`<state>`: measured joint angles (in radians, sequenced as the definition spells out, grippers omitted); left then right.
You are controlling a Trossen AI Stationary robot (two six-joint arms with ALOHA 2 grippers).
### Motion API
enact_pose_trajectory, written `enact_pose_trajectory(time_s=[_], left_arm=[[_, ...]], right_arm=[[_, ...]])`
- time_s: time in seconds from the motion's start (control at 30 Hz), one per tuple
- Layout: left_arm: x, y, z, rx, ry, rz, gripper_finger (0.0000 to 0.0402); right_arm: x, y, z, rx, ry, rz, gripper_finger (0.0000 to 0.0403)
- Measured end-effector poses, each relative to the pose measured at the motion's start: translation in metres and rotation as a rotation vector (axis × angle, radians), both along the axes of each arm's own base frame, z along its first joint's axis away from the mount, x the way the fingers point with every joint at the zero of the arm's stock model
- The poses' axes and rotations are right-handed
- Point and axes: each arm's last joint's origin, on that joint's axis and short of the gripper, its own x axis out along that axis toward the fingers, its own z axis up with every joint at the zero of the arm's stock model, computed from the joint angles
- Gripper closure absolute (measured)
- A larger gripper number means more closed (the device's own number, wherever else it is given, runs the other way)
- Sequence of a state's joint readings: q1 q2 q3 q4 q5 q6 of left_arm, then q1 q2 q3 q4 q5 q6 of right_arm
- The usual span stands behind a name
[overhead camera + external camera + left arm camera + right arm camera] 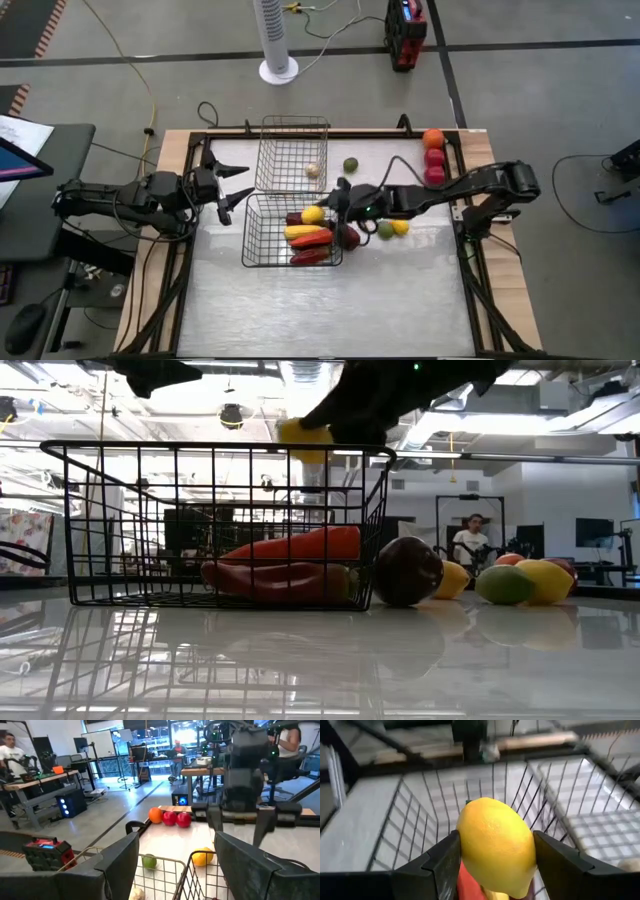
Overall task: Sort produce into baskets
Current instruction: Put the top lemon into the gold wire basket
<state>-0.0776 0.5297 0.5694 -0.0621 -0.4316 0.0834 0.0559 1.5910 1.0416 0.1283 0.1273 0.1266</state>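
Observation:
My right gripper (pixel 322 208) is shut on a yellow lemon (pixel 496 844) above the right end of the darker, nearer basket (pixel 262 240). In the low view the lemon (pixel 303 438) is level with the basket's top rim (pixel 210 448). Long red (pixel 295 544) and yellow (pixel 305 232) pieces lie on the basket's floor. The silvery basket (pixel 280 150) stands behind it with a pale piece (pixel 313 170) inside. My left gripper (pixel 232 187) is open and empty at the baskets' left. My right gripper pinches the lemon between its two fingers, one on each of its sides (pixel 462 837). The fingers (pixel 445 865) come about level from the table's right. The lemon is lifted clear, above the basket's contents.
A dark purple piece (pixel 405 570) rests against the darker basket's right wall. Green (pixel 385 230) and yellow (pixel 401 227) pieces lie right of it. A green round piece (pixel 350 164) lies right of the silvery basket. An orange (pixel 432 137) and two red ones (pixel 434 165) sit at the far right edge.

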Motion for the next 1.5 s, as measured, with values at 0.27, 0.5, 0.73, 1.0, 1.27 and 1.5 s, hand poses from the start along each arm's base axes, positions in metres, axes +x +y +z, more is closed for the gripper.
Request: enact_pose_trajectory(time_s=[0.27, 0.5, 0.73, 1.0, 1.27, 1.5], left_arm=[[0.0, 0.0, 0.001, -0.017, -0.013, 0.0, 0.0152], [0.0, 0.0, -0.001, -0.01, 0.006, 0.0, 0.0152], [-0.002, 0.0, -0.001, -0.008, 0.008, 0.001, 0.0152], [-0.003, 0.0, 0.0, -0.01, -0.008, 0.001, 0.0152], [-0.003, 0.0, 0.001, -0.017, -0.014, 0.001, 0.0152], [-0.003, 0.0, 0.0, -0.008, 0.0, 0.001, 0.0152]], right_arm=[[0.033, 0.008, -0.008, 0.014, 0.179, 0.0, 0.0147], [0.057, 0.009, 0.002, -0.02, 0.273, 0.008, 0.0139], [0.057, 0.008, 0.007, -0.089, 0.282, -0.039, 0.0139], [0.049, 0.0, 0.031, -0.26, 0.223, -0.125, 0.0146], [0.05, -0.072, 0.031, -0.308, 0.225, -0.239, 0.0134], [0.044, -0.109, 0.033, -0.173, 0.201, -0.207, 0.0055]])
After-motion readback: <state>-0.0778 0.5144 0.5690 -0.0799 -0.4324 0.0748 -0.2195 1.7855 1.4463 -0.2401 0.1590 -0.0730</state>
